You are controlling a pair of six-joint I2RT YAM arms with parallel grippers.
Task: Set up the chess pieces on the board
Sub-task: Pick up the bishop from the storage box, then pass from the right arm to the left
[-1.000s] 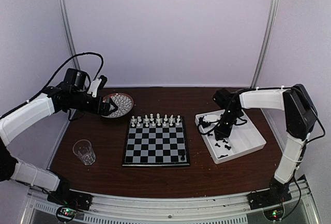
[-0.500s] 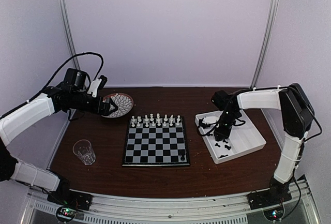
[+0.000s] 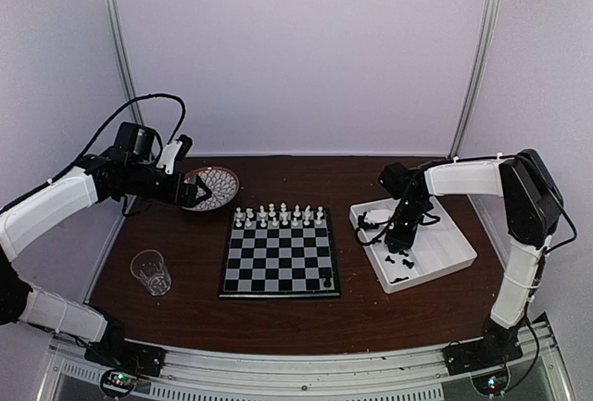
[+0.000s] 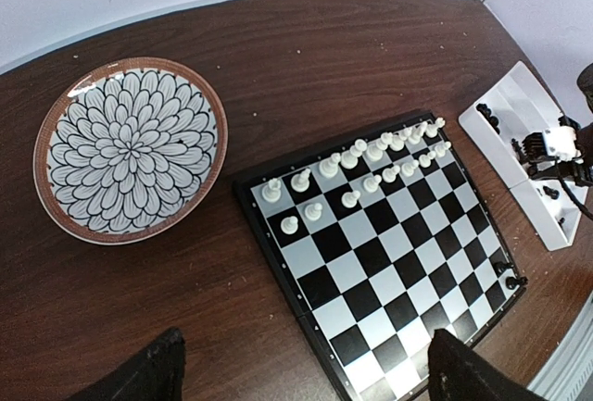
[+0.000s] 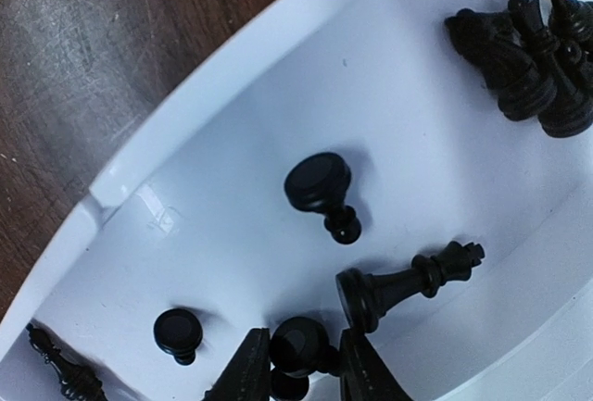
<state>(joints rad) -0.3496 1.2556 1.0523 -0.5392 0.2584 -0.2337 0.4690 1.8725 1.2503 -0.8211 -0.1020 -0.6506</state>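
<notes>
Black chessmen (image 5: 528, 58) lie jumbled in the white tray (image 3: 449, 255) at the right edge of the bench (image 3: 185, 313), and the right claw (image 3: 401, 232) reaches down among them. In the wrist view its fingers (image 5: 243, 373) stand close on either side of one black pawn (image 5: 298, 345). We cannot tell whether they are pinching it or only flanking it.

The left claw (image 3: 192, 192) hangs wide open and empty near the far left corner of the bench, beside the patterned plate (image 4: 130, 146). The board (image 3: 278, 267) sits mid-bench with the white pieces (image 3: 278, 216) ranked along its far edge. At least one black piece (image 3: 327, 281) stands at its near right corner, and the rest of the near edge is bare.

We judge the grasp to be the weak point. The pawn is small and rounded, so a narrow, off-centre pinch could squirt it sideways across the slick tray floor. A taller black piece (image 5: 408, 285) lies just beside the right finger and may be nudged, or dragged up with the pawn. If the hold is shallow, the pawn could drop on the way over. A low approach to the board could also topple the piece already at the corner.
</notes>
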